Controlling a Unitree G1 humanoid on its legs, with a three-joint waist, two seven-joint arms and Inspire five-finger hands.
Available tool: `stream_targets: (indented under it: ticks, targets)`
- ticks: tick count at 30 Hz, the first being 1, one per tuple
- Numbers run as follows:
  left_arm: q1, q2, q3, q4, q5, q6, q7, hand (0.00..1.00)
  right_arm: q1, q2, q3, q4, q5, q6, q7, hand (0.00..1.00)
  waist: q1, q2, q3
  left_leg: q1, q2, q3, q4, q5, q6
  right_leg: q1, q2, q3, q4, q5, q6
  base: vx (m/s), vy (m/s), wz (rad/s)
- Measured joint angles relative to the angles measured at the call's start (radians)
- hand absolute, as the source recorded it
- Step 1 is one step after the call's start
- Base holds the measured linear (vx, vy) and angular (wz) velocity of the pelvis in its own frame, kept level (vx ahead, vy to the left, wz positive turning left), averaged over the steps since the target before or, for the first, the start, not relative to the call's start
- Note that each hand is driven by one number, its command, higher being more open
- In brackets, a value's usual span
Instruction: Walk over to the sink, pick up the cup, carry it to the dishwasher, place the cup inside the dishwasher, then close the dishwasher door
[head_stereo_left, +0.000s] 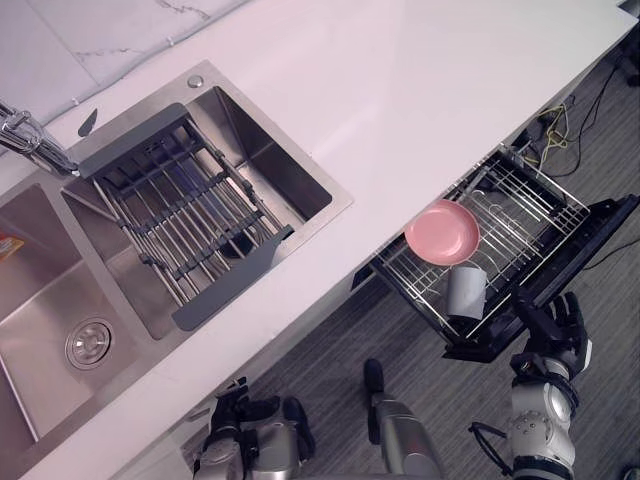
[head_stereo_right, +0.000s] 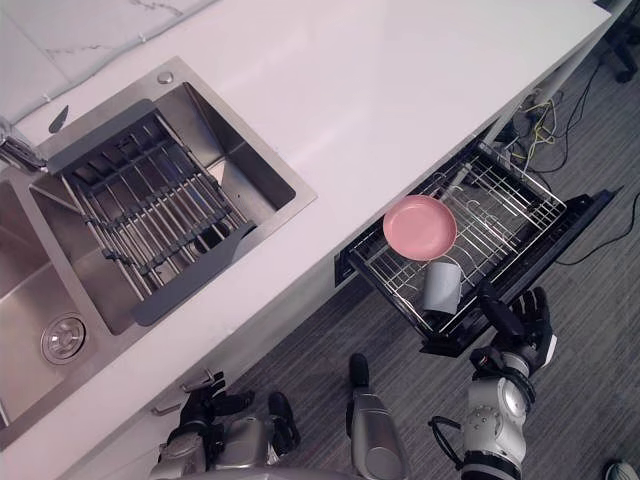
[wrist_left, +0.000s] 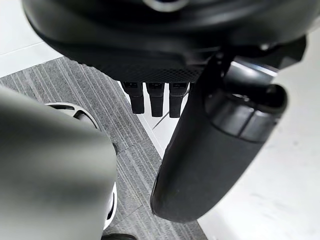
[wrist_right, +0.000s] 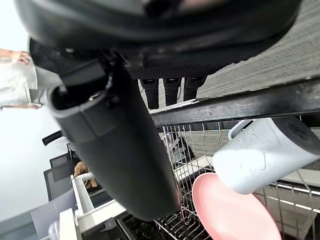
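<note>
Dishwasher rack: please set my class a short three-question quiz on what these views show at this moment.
1. True or false: the robot's right hand holds the pale grey handled cup.
2. What sits beside the cup in the pulled-out metal wire dishwasher rack? A. a round pink plate; B. a green bowl; C. a steel fork.
3. Missing word: the right hand, near the rack's front edge, is ____ (open or shut).
Key: 1 false, the cup is in the rack; 2 A; 3 open.
</note>
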Motion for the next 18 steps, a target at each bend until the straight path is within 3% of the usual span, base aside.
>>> stream_targets:
  ticks: [11, 18]
  targets:
    - [-0.013, 0.011, -0.037, -0.006, 0.039, -0.007, -0.020, 0.90, -0.009, 0.000, 0.039, 0.012, 0.066, -0.038, 0.000, 0.90, -0.002, 0.010, 0.006, 0.000, -0.014, -0.082, -0.053, 0.050, 0.001, 0.053, -0.021, -0.078, -0.062, 0.025, -0.005, -0.01, -0.008, 0.22]
    - [-0.015, 0.002, -0.075, -0.044, 0.057, -0.025, -0.053, 0.90, -0.102, -0.003, 0.105, 0.027, 0.074, -0.042, -0.001, 0.90, 0.001, 0.019, 0.011, -0.035, -0.017, -0.152, -0.075, 0.090, -0.002, 0.054, -0.029, -0.141, -0.079, 0.037, -0.018, -0.04, -0.023, 0.26]
